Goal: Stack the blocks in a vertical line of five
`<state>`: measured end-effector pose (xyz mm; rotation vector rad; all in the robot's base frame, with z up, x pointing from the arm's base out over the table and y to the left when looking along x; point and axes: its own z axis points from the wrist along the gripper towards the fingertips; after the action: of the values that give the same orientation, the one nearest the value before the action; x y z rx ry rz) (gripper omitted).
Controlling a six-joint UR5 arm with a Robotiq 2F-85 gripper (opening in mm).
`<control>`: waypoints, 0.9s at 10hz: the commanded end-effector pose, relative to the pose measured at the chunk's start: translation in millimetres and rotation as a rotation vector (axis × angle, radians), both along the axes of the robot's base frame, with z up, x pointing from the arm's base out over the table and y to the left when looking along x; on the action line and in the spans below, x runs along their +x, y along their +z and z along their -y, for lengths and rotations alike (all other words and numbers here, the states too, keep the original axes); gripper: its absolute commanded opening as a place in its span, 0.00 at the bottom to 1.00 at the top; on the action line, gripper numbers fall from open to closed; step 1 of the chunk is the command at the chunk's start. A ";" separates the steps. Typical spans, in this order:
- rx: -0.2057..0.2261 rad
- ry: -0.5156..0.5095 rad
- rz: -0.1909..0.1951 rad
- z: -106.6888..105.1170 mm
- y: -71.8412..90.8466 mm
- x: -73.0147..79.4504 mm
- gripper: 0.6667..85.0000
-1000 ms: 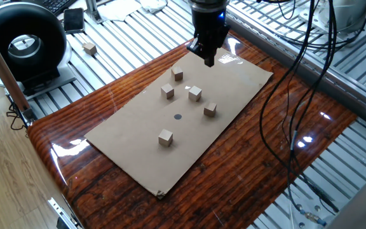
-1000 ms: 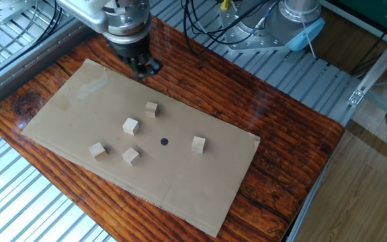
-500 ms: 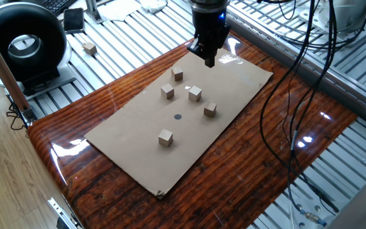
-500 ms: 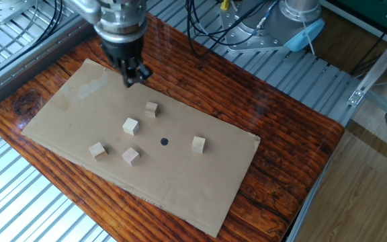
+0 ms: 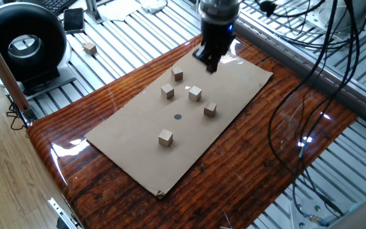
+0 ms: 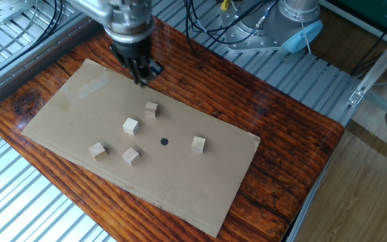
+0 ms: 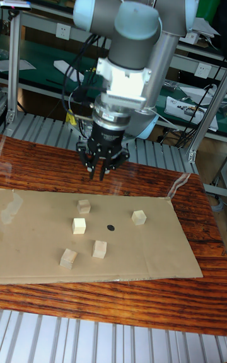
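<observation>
Since a second ago my end effector (image 5: 211,65) has come down a little above the far edge of the cardboard sheet (image 5: 132,156), while none of the blocks has shifted. It hangs above that far edge with nothing between its fingers, which point down and sit nearly together with only a thin gap showing in the tall fixed view (image 7: 101,172).

Five blocks lie singly on the sheet, none stacked, all apart from each other. Nearest the end effector is the far block (image 5: 178,74) (image 6: 152,109) (image 7: 84,206), just beside and below it in one fixed view but clearly not touched. Next come the left block (image 5: 167,91) (image 6: 131,126) (image 7: 79,225) and the middle block (image 5: 195,93) (image 6: 131,156) (image 7: 99,249). A right block (image 5: 210,109) (image 6: 97,150) (image 7: 68,258) lies near those. The lone block (image 5: 164,137) (image 6: 198,144) (image 7: 139,217) sits well apart, on the other side of a small black dot (image 5: 177,116) on the cardboard.

Each is a plain light-tan wooden cube with unmarked faces, much smaller than the end effector.

Cardboard rests on a glossy reddish wood tabletop (image 5: 253,152). Off that surface, a sixth cube (image 5: 90,48) sits on the ribbed metal deck near a black round device (image 5: 23,44).
</observation>
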<state>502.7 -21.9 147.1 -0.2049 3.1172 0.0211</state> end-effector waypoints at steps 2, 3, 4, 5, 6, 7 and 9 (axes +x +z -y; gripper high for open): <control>-0.018 0.151 0.085 -0.4 -29.9 24.4 0.32; 0.008 0.183 0.044 -3.7 -39.9 9.1 0.32; -0.030 0.278 0.033 10.9 -51.9 -2.3 0.35; -0.034 0.317 0.041 13.8 -59.8 -5.9 0.43; -0.012 0.325 0.037 8.4 -62.4 -11.2 0.49; -0.042 0.357 0.042 17.1 -63.6 -11.0 0.49; -0.069 0.372 0.052 19.1 -70.6 -14.2 0.57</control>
<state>494.2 -37.8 87.4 -0.6958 3.0113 -0.0565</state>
